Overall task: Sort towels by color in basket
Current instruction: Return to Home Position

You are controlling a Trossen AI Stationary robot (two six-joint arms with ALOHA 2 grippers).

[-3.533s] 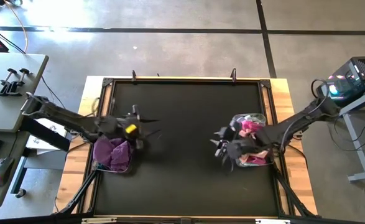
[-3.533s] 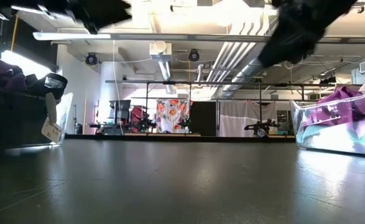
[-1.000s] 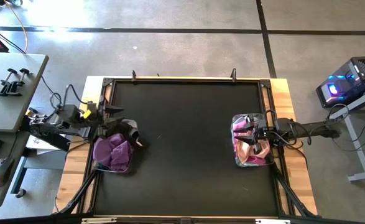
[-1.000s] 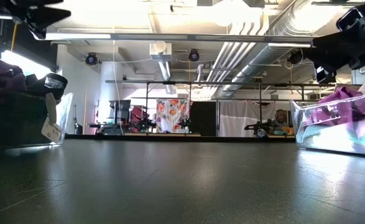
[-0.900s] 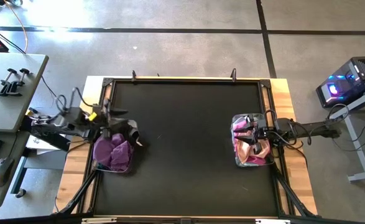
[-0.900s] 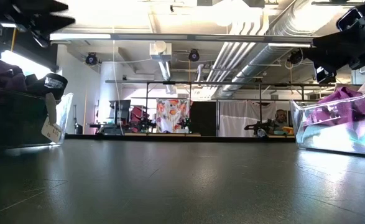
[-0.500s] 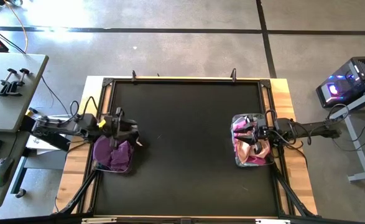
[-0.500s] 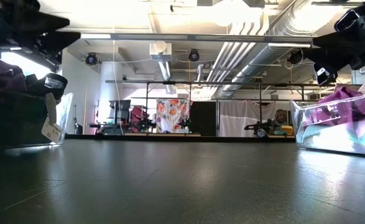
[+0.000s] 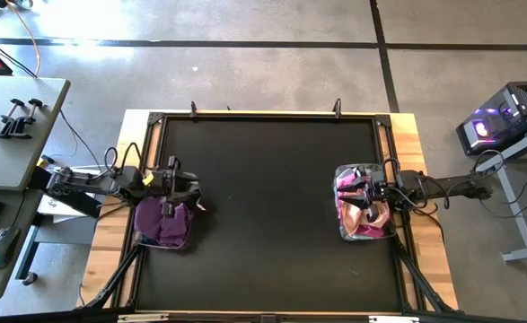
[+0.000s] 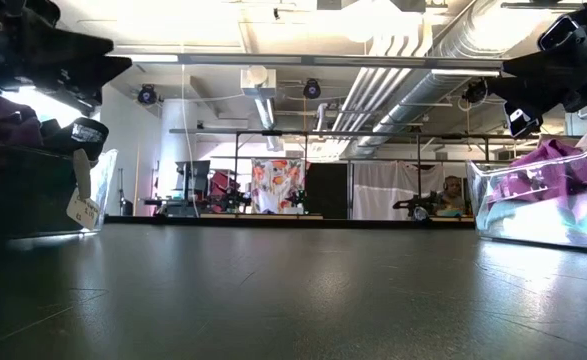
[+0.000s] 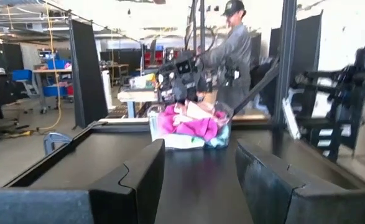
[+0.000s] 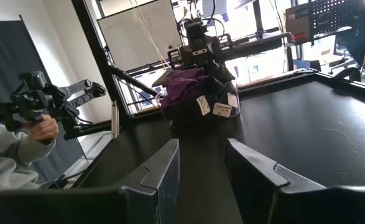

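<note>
Purple towels (image 9: 160,224) fill a clear basket (image 9: 139,237) at the table's left; the right wrist view shows them heaped (image 12: 188,84). Pink and magenta towels (image 9: 360,184) lie in a second clear basket (image 9: 343,235) at the right, also seen in the left wrist view (image 11: 191,121). My left gripper (image 9: 189,187) hangs level over the far end of the left basket, open (image 11: 198,168) and holding nothing. My right gripper (image 9: 353,193) hangs level over the right basket, open (image 12: 201,168) with nothing between its fingers.
The black table top (image 9: 267,206) lies bare between the two baskets, inside a raised frame with two clamps (image 9: 194,108) at the far edge. A person (image 11: 232,43) stands beyond the table; a hand holding a gripper device (image 12: 36,118) shows beside it.
My left gripper has come down a little over the far end of the purple basket, levelling out as it sank. Its fingers stay open. The towels and baskets lie unmoved.
</note>
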